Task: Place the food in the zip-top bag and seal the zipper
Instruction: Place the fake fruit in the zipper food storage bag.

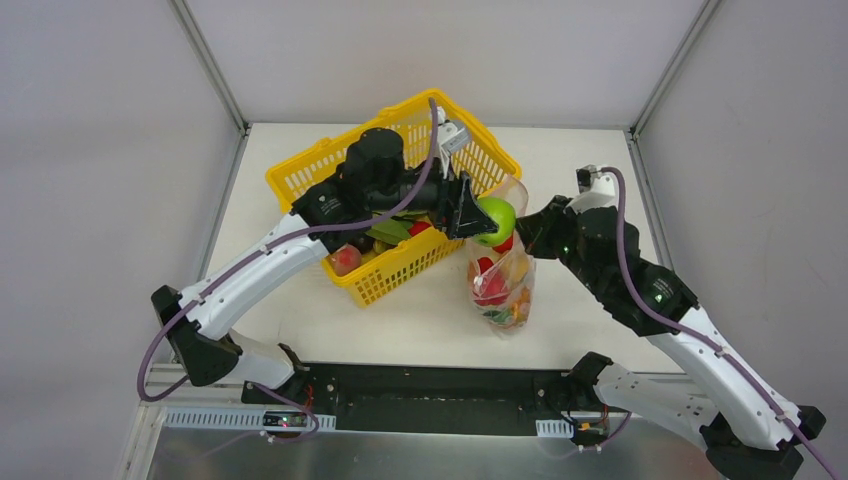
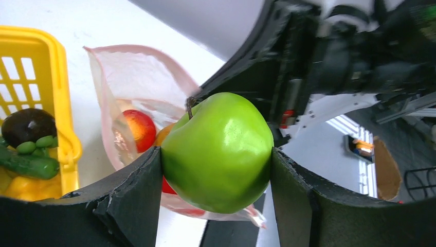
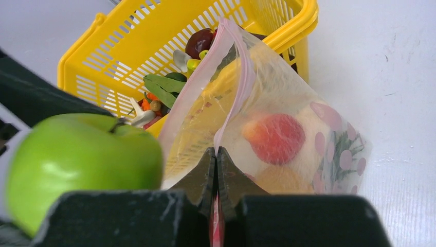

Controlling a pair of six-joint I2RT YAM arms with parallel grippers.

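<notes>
My left gripper [image 1: 480, 215] is shut on a green apple [image 1: 496, 220], held above the open mouth of the clear zip-top bag [image 1: 502, 275]; the apple fills the left wrist view [image 2: 218, 152]. The bag stands right of the basket and holds a red tomato [image 2: 140, 129] and orange pieces. My right gripper [image 3: 216, 154] is shut on the bag's pinkish-red zipper strip [image 3: 241, 77] and holds the mouth up. More food, a dark avocado [image 2: 28, 126] and green pieces, lies in the yellow basket [image 1: 320, 165].
The yellow lattice basket stands at the table's back centre, under my left arm. White walls and metal frame posts enclose the table. The right arm's dark body [image 2: 329, 56] is close behind the apple.
</notes>
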